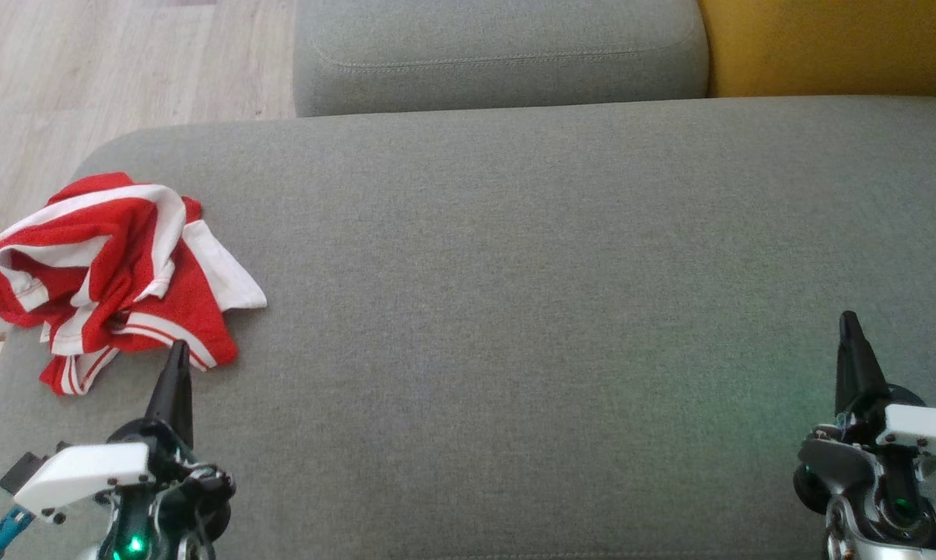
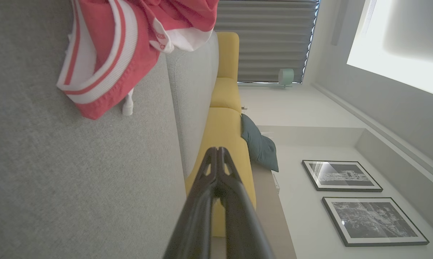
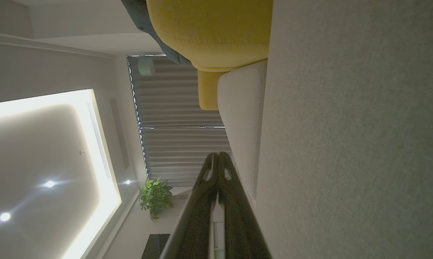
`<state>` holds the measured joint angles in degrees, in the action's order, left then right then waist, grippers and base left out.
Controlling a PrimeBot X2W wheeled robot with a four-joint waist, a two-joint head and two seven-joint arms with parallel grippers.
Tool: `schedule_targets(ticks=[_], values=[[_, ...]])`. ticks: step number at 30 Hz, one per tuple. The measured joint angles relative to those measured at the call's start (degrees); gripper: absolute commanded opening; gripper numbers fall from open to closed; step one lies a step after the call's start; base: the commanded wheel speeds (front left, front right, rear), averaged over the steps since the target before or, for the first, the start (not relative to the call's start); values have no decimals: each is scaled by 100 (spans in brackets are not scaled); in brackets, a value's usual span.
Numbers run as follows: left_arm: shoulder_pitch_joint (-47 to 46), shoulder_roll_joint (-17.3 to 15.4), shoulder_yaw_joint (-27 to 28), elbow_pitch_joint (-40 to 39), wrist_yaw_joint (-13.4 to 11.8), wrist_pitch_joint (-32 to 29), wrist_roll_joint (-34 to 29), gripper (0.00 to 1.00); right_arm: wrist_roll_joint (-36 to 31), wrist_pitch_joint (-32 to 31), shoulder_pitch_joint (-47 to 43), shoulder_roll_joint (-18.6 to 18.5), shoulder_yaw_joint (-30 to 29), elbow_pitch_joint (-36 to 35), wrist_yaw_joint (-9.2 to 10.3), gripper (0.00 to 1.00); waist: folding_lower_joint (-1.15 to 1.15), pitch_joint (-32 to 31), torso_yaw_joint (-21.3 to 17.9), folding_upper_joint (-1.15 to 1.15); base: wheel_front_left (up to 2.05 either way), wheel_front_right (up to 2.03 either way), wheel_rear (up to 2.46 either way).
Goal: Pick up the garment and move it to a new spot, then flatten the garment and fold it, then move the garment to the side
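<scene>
The crumpled red-and-white garment (image 1: 117, 272) lies at the left end of the grey sofa seat (image 1: 530, 295). My left claw (image 1: 177, 348), clenched and empty, sits just beside its near edge. My right claw (image 1: 850, 320), also clenched and empty, is at the near right.

This is a living room in a home. A broad grey sofa seat (image 1: 514, 272) fills the foreground, its back cushion (image 1: 499, 54) just behind it and a yellow sofa section (image 1: 825, 47) adjoining that cushion. A teal throw cushion (image 2: 259, 147) rests further along from the seat. Pale wood-look floor (image 1: 86, 70) runs past the seat's left end. Beyond the seat are two framed prints (image 2: 340, 175) on a white wall, grey blinds (image 2: 270, 39), a potted plant (image 3: 155, 196) and recessed ceiling lights (image 3: 49, 184)
</scene>
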<state>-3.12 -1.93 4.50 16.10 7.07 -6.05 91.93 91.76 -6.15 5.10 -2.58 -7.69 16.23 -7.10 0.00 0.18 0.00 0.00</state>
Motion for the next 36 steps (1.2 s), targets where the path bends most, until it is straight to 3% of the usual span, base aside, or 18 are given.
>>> schedule_targets(ticks=[36], values=[[0, 0, 0, 0, 0, -1, 0, 0, 0, 0, 0, 0, 0, 0, 0, 0, 0, 0, 0, 0, 0, 0, 0]])
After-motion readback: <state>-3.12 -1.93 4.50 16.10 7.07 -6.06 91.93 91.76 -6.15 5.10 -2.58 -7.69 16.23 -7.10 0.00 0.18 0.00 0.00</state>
